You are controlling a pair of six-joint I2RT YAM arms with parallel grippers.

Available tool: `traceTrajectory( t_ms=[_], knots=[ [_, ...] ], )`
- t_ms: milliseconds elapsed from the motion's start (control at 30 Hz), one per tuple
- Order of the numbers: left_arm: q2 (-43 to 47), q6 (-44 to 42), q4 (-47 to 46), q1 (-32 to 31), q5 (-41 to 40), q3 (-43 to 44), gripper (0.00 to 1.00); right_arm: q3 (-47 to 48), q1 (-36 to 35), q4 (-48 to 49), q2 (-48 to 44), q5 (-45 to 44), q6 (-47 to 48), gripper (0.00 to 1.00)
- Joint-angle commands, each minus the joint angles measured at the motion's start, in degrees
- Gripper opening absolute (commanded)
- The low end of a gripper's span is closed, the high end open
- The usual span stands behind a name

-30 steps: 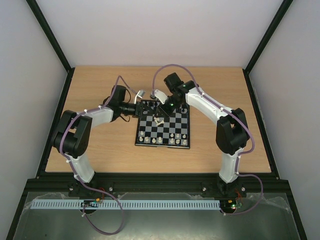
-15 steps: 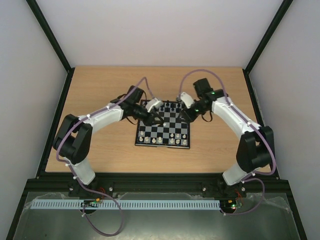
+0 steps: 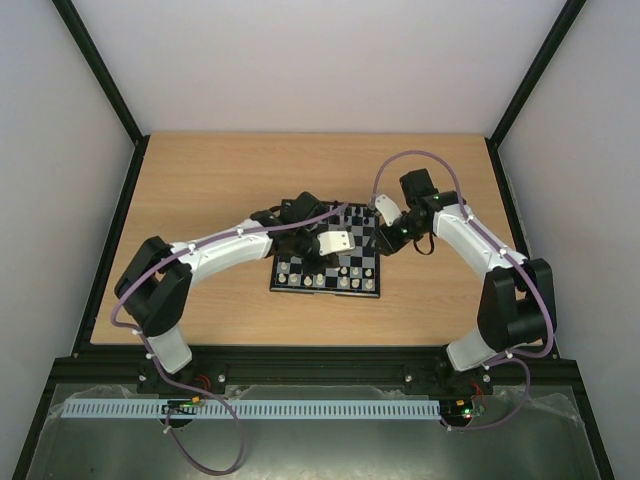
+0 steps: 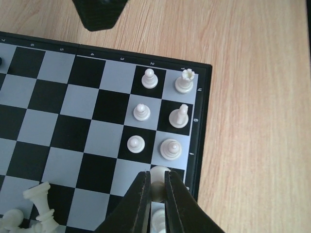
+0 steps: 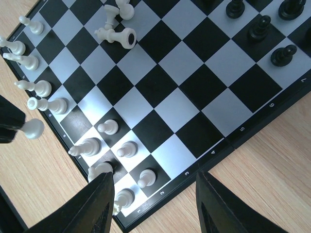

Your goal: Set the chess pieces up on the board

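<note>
The board (image 3: 325, 293) lies mid-table, with cream-white chess pieces (image 3: 345, 272) along its near rows. My left gripper (image 3: 338, 262) hangs over the near right part, shut on a cream-white piece (image 4: 160, 175) just above the edge row (image 4: 156, 187). A rook (image 4: 184, 81), knight (image 4: 179, 115), bishop (image 4: 170, 149) and three pawns (image 4: 141, 112) stand beyond it. My right gripper (image 5: 155, 194) is open and empty over the board's right edge (image 5: 194, 87), near standing white pieces (image 5: 127, 149). Fallen white pieces (image 5: 116, 34) lie mid-board; black pieces (image 5: 257, 26) stand far off.
Bare wooden tabletop (image 3: 200, 180) surrounds the board inside a black frame. In the right wrist view, the left gripper's fingers (image 5: 9, 121) and the piece they hold (image 5: 33, 128) show at the left edge. One of the right gripper's fingers (image 4: 99, 14) shows at the top of the left wrist view.
My left arm has swung from the board's far left corner to its near right part, its gripper staying shut. My right gripper has opened and drawn back from mid-board to the right edge.
</note>
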State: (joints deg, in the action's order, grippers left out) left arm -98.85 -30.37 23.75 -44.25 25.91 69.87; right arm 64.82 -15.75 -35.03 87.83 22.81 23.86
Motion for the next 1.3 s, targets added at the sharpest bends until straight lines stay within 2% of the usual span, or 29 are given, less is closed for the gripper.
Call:
traceTrajectory(
  t_ms=[0,300,833,1100,1267],
  knots=[
    [-2.56,-3.57,0.61,-1.59,-6.45,1.97,0.05,-0.55,0.11,0.0,-1.94,-0.34,-0.31,0.47],
    [-6.51,-3.64,-0.1,-2.24,-11.68,3.73,0.05,-1.45,0.17,0.17,-2.56,-0.69,0.09,0.46],
    [-10.48,-3.53,0.74,-2.53,-11.55,4.19,0.07,-1.67,0.17,0.42,-2.14,-0.76,0.44,0.46],
    [-10.86,-2.68,0.85,-2.74,-11.75,4.35,0.21,-1.48,0.19,0.37,-1.96,-0.75,0.58,0.46],
    [-8.03,-1.45,1.99,-1.81,-11.68,6.08,0.3,-0.19,0.16,-0.04,-1.75,-0.36,0.34,0.46]
  ],
)
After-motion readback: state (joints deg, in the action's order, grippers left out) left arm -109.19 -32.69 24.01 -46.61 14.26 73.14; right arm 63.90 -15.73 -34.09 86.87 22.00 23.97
